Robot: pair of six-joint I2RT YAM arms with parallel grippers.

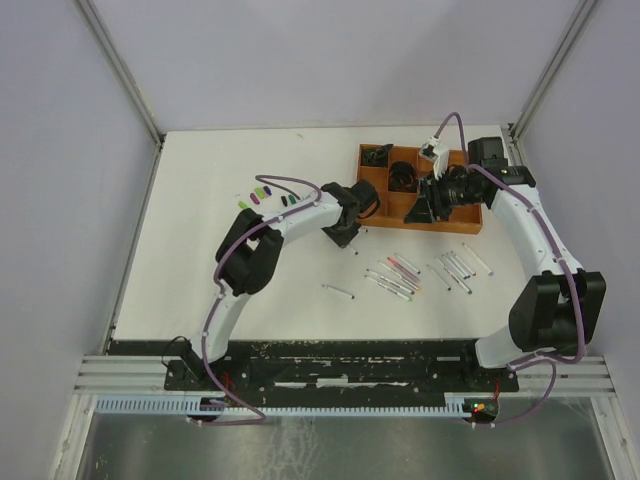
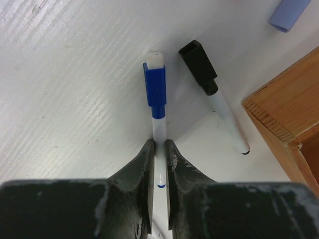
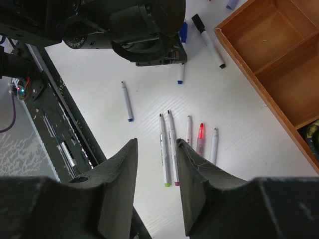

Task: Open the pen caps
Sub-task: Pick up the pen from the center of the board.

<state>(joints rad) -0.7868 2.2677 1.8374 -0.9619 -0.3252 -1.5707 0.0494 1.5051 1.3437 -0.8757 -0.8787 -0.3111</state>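
In the top view, the left claw (image 1: 352,235) was low on the table (image 1: 200,260), right over one pen. The right claw (image 1: 432,200) hung by the tray (image 1: 468,215), well apart from that pen, so the left arm was much nearer. Some loose caps (image 1: 265,194) lay to the left of the left arm. There looked to be about five, but they were too small to count for sure. More pens (image 1: 400,272) lay in small bunches near the front.

In the left wrist view, the left claw (image 2: 159,154) was narrow and held the blue pen (image 2: 158,127) by its white part. The pen ran straight away from the claw. The blue cap (image 2: 155,84) was on at the far end, past the fingers. One black pen (image 2: 219,107) lay just beside it, tilted, with its cap on. One loose cap (image 2: 290,12) showed in the top corner.

In the right wrist view, the right claw (image 3: 157,144) was wide and held nothing, high over the table. Eight pens showed: a row of five (image 3: 172,147), a lone pen (image 3: 127,99), the black pen and the blue pen. The right claw would likely have to go to the blue cap and pull along the pen's length.
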